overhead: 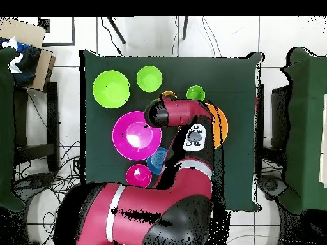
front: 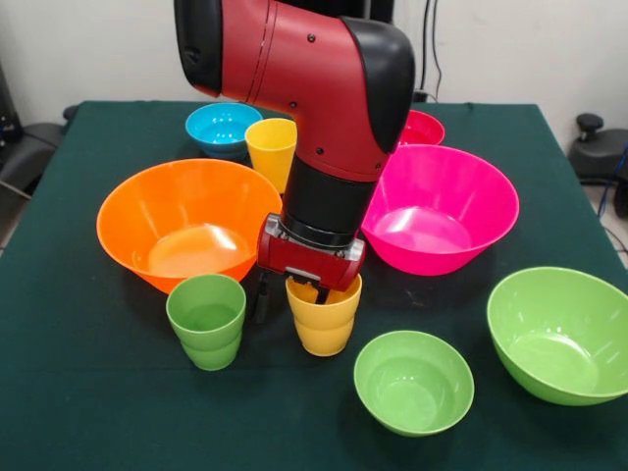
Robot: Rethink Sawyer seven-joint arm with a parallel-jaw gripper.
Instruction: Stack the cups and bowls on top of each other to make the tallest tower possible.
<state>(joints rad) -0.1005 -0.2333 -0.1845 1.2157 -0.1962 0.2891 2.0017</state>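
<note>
My gripper (front: 290, 297) is low over the orange-yellow cup (front: 324, 322) and open. One black finger (front: 261, 294) hangs outside the cup's left wall and the other dips inside its rim. The green cup (front: 206, 320) stands just to the left, and the yellow cup (front: 271, 147) stands behind the large orange bowl (front: 186, 221). The large hot pink bowl (front: 442, 206) is to the right of the arm. The large lime green bowl (front: 559, 334) and the small lime green bowl (front: 412, 381) sit at the front right. The light blue bowl (front: 223, 126) and the red-pink bowl (front: 424, 128) are at the back. The darker blue bowl does not show apart.
All items stand upright and separate on the dark green table (front: 98, 412). In the overhead view the arm (overhead: 185, 115) covers most of the orange bowl (overhead: 221, 124) and the orange-yellow cup (overhead: 168, 95). Other green-covered tables stand beside the table.
</note>
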